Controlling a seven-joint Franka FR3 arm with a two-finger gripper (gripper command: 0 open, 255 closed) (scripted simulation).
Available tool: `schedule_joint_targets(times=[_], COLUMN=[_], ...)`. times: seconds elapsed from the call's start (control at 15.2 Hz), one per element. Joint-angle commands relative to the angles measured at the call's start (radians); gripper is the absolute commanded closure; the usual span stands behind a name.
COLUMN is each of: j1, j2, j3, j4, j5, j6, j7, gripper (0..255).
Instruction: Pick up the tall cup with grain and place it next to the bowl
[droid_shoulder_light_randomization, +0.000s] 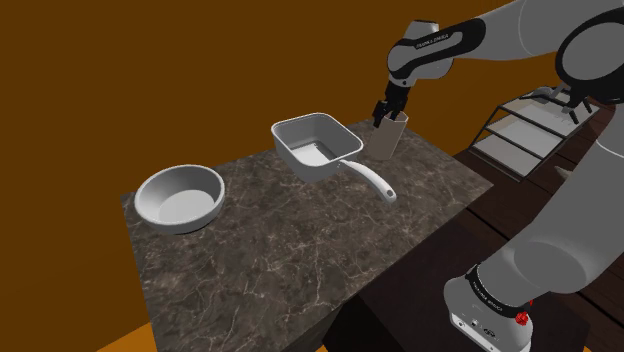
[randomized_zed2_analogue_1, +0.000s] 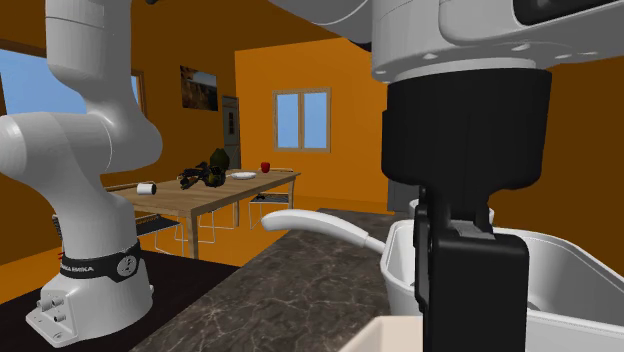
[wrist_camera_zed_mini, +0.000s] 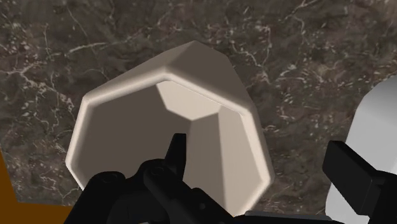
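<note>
My fingers (wrist_camera_zed_mini: 356, 173) stand apart, one inside the cup (wrist_camera_zed_mini: 191, 105), one outside toward the pan (wrist_camera_zed_mini: 378, 121); I judge it rigid, light, smooth: pinch that wall.

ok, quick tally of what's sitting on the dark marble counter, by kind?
bowl, round, white: 1
pan, square, long handle: 1
tall cup, beige: 1
Total: 3
</note>
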Motion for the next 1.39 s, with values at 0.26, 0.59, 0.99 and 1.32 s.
schedule_joint_targets(times=[0.26, 0.59, 0.99, 1.32], j1=[0.0, 0.0, 0.001, 0.003], j2=[0.0, 0.0, -0.018, -0.044], j3=[0.0, 0.0, -0.001, -0.003], j4=[0.0, -0.001, 0.019, 0.055], j5=[0.0, 0.0, -0.007, -0.017], j6=[0.0, 0.001, -0.036, -0.097], j7=[0.0, 0.0, 0.005, 0.012], gripper=[255, 255, 255, 255])
